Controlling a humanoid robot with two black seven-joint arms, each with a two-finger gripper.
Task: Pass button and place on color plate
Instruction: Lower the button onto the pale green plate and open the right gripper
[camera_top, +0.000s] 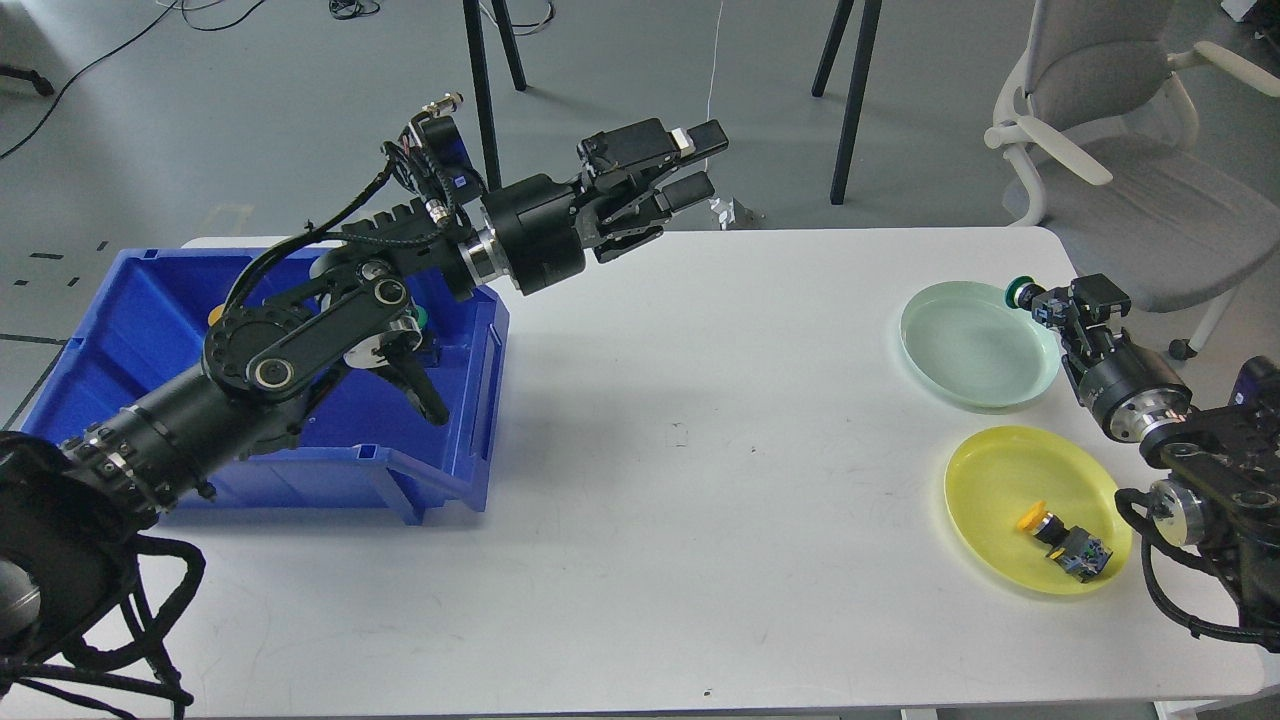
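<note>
My right gripper (1048, 305) is shut on a green-capped button (1024, 293) and holds it over the right rim of the pale green plate (975, 345). A yellow-capped button (1066, 540) lies in the yellow plate (1010, 475) at the front right. My left gripper (698, 163) hangs in the air past the table's back edge, its fingers apart and empty. More buttons show in the blue bin (130, 330) behind my left arm.
The white table (700, 500) carries the blue bin at the left and the two plates at the right. An office chair (1120, 150) stands beyond the back right corner. Black stand legs (850, 90) rise behind the table.
</note>
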